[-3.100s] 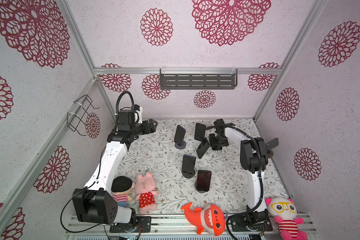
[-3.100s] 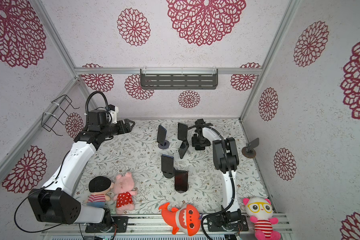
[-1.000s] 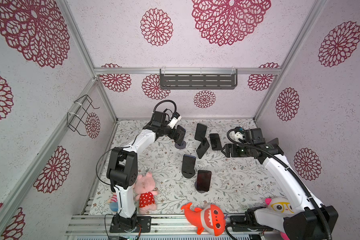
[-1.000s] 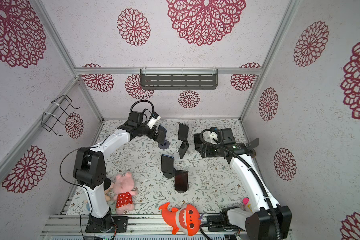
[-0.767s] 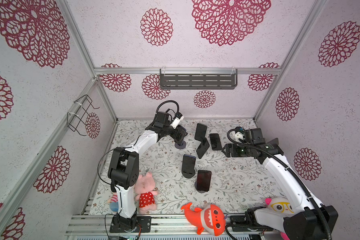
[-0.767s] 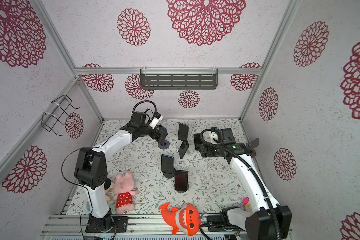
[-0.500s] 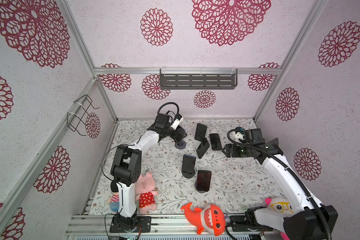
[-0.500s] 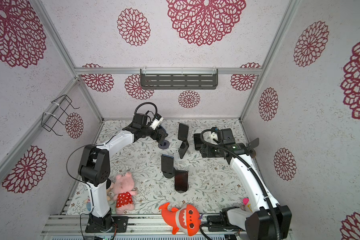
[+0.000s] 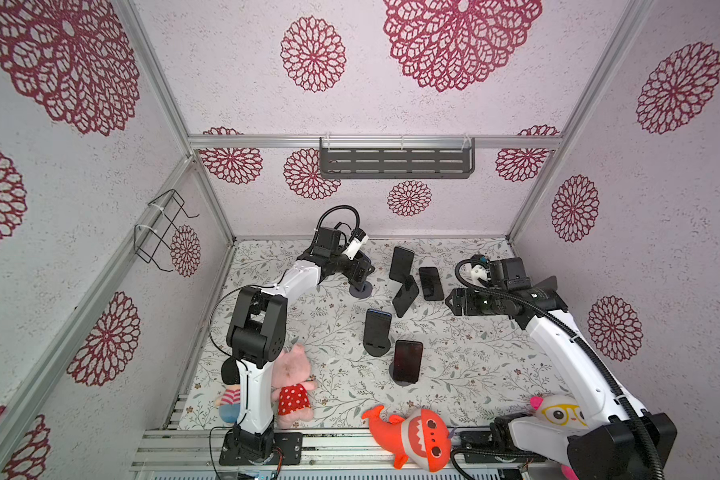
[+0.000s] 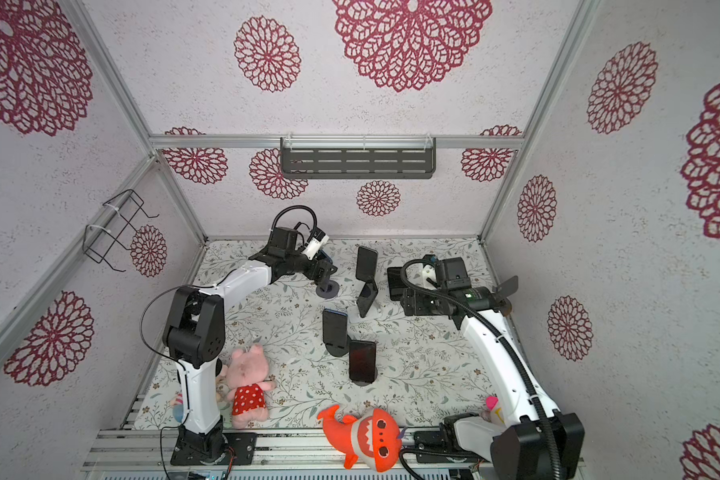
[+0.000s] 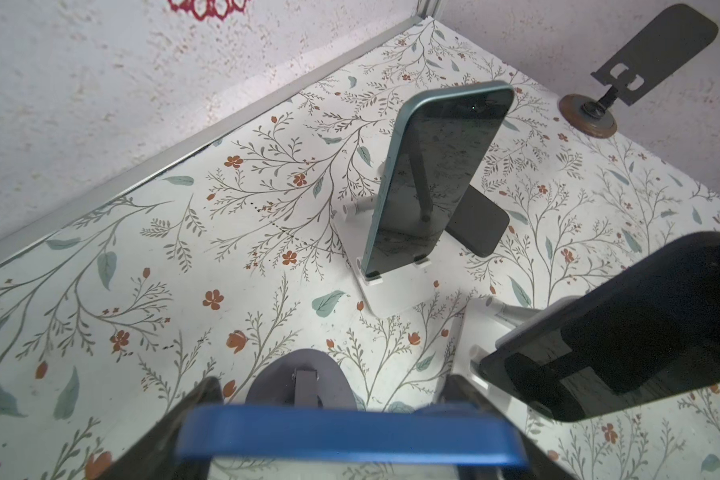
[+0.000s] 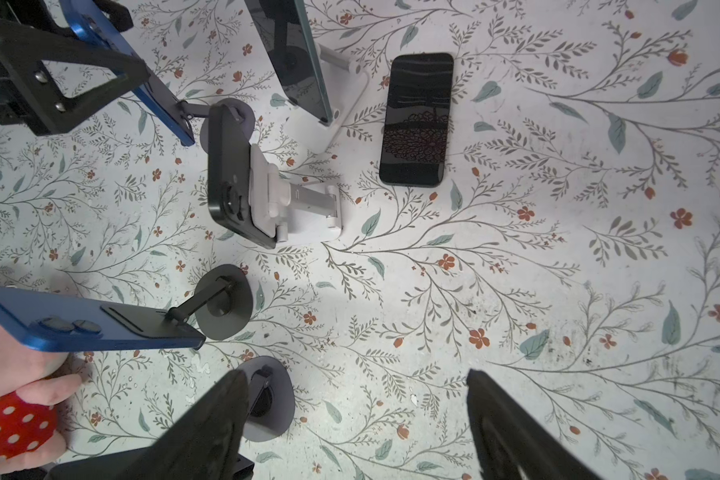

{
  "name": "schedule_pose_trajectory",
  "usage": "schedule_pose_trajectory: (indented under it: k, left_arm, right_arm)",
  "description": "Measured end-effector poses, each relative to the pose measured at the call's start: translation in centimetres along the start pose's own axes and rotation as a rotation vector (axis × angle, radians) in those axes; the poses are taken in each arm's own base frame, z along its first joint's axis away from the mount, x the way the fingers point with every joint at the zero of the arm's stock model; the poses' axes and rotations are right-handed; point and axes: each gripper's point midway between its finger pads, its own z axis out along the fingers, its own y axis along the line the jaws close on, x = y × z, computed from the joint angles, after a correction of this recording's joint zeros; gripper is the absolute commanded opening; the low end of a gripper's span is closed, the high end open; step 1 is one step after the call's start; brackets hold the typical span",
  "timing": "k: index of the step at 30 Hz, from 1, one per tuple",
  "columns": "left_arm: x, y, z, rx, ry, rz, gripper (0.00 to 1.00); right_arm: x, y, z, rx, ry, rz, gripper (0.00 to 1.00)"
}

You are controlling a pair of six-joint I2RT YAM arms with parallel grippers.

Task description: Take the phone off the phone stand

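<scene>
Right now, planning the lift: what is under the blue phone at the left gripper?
Under the blue phone the grey round stand base sits on the floral mat, its stem rising toward the phone. Whether a lip holds the phone's lower edge is covered by the phone itself.

Pale walls (image 9: 225, 83) with crimson rosettes, white floor (image 9: 474, 361) with leafy vines.
Orange blossoms dot the vines; one phone (image 11: 341, 432) has a blue edge. An orange shark toy (image 9: 416, 436) lies at lower centre, a pink pig toy (image 9: 294, 370) in white-dotted red at lower left.
</scene>
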Motion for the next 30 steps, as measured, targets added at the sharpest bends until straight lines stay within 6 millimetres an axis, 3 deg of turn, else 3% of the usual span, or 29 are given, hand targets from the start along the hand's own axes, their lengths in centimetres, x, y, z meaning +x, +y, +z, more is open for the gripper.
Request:
schedule_pose_trajectory:
  k: [5,14,20,23,26,30]
  left_arm:
    - [-0.1,0.1,-0.1,-0.004,-0.004,-0.005,0.68]
    - [-0.3,0.4,-0.2,-0.019,0.001,-0.015,0.64]
    - [-1.4,1.4,-1.2,-0.088,0.029,-0.056,0.51]
    - [-3.7,1.9,-2.7,-0.134,0.021,-0.08,0.45]
    - [-6.4,1.7,-5.6,-0.173,-0.009,-0.127,0.41]
    - [-10.4,0.8,-10.1,-0.209,-0.072,-0.214,0.34]
  right_arm:
    - [0.0,-0.1,0.0,0.007,-0.002,-0.001,0.85]
    - [-0.1,-0.1,0.0,0.006,-0.002,-0.011,0.83]
    - [-1.6,0.7,-0.8,-0.025,-0.036,-0.018,0.8]
    - [-3.0,1.8,-1.3,-0.065,-0.064,-0.029,0.77]
    - [-4.7,3.6,-1.5,-0.115,-0.096,-0.06,0.76]
    - [-6.8,8.0,-1.2,-0.217,-0.135,-0.134,0.73]
